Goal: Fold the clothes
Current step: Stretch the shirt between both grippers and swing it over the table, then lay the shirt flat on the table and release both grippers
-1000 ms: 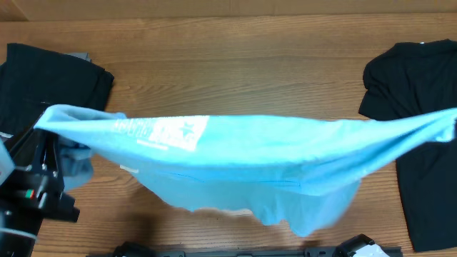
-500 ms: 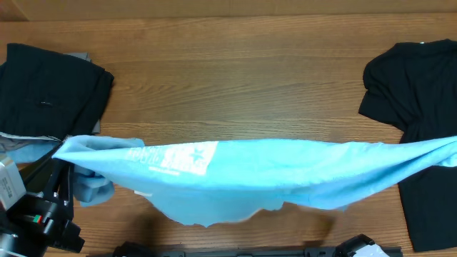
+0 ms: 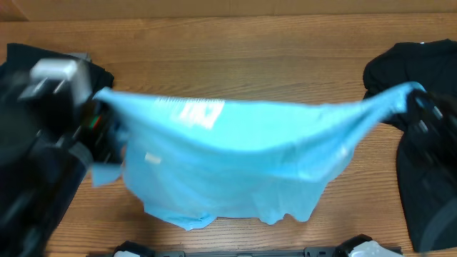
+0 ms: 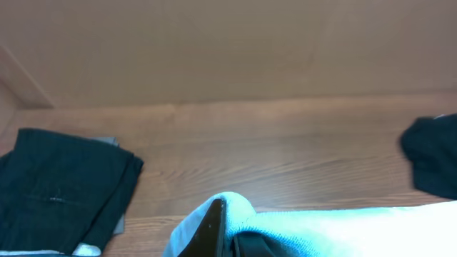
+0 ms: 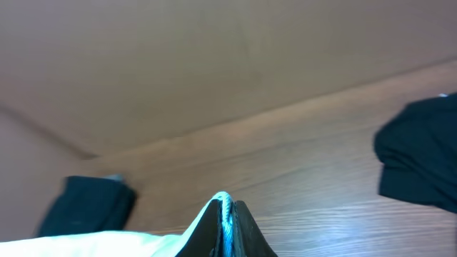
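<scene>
Holds up a sky-blue T-shirt above the bench, stretched from 9 o'clock to 3 o'clock in the overhead view. Pinches the 9 o'clock end with the left fingers, closed tight on a bunched edge of the blue fabric. Pinches the 3 o'clock end with the right fingers, closed just as tight, with a thin blue seam squeezed between the two tips. Hangs in a wide sag between the two grips, with the top edge taut and the loose hem drooping toward 6 o'clock. Cannot tell whether that hem touches the wood. Carries white printed lettering near the top edge, toward 10 o'clock of the cloth, too blurred to read. Smears both arms into blur in the overhead view. Places a pile of folded dark garments at 9 o'clock on the bench, beyond the left grip and apart from the blue cloth. Places a plain black shirt at 3 o'clock, partly hidden behind the right grip from above. Cannot tell whether blue and black fabric touch there. Ends at 12 o'clock in a plain wall.
</scene>
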You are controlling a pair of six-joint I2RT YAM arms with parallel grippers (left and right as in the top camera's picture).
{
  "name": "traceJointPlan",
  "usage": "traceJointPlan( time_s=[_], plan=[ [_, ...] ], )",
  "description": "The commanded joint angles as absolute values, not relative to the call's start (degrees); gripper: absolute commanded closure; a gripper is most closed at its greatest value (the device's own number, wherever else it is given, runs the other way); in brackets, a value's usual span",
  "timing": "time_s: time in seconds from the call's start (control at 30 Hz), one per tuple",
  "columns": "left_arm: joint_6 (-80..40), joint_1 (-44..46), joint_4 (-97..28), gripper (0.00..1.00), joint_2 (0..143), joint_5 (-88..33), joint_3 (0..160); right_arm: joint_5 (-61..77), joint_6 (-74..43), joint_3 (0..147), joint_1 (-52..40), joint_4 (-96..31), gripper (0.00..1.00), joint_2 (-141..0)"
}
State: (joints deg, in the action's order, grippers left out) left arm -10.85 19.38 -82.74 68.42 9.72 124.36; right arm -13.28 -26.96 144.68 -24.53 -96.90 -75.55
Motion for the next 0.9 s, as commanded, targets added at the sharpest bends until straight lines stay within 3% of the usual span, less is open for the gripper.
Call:
traceJointPlan(
  time_s=[0.0,0.17,0.2,0.23,0.27,0.3,0.33,0.43,0.63,0.7,0.8,0.87],
  plan=[
    [-11.6,18.8,-79.3,0.96,81.6,14.0,123.7,-22.2,-26.6,144.3,-24.7,-94.5,0.96,-85.3],
    [-9.7,17.5,-70.1,0.89,94.9,13.9,123.7,-27.2,-25.1,144.3,-23.7,-87.8,0.96,-97.6],
    [-9.6,16.5,-66.8,0.84,98.1,13.3,123.7,-26.9,-24.1,144.3,-22.6,-84.9,0.96,-101.0],
    [-8.8,15.6,-63.4,0.66,101.0,11.8,123.7,-27.0,-23.7,144.3,-21.6,-82.3,0.96,-103.7],
    [-7.0,14.2,-59.0,0.09,104.4,8.4,123.7,-27.0,-22.7,144.3,-19.5,-77.6,0.65,-108.0],
    [-5.8,13.5,-56.9,0.0,106.1,6.1,123.7,-27.0,-22.0,144.3,-18.4,-74.9,0.32,-110.2],
    [-4.3,12.2,-53.9,0.0,108.6,2.7,123.7,-26.9,-20.4,144.3,-16.5,-70.3,0.0,-113.6],
    [-4.6,8.4,-51.2,0.0,112.2,-3.8,123.9,-22.6,-14.5,144.3,-11.9,-65.0,0.0,-119.4],
    [-5.6,1.1,-57.4,0.0,107.6,-6.0,123.9,-8.1,-14.2,145.0,-4.4,-71.1,0.0,-115.8],
    [-5.6,-0.3,-63.9,0.0,107.1,-6.0,123.9,-3.2,-9.2,145.0,-3.6,-77.9,0.01,-113.6],
    [-5.8,-0.8,-73.8,0.0,107.7,-6.0,123.9,-2.7,-7.4,145.0,-3.6,-86.6,0.13,-112.3],
    [-5.8,-0.8,-81.3,0.0,108.8,-6.0,123.8,-2.3,-7.5,144.9,-3.4,-95.8,0.3,-112.2]
  ],
)
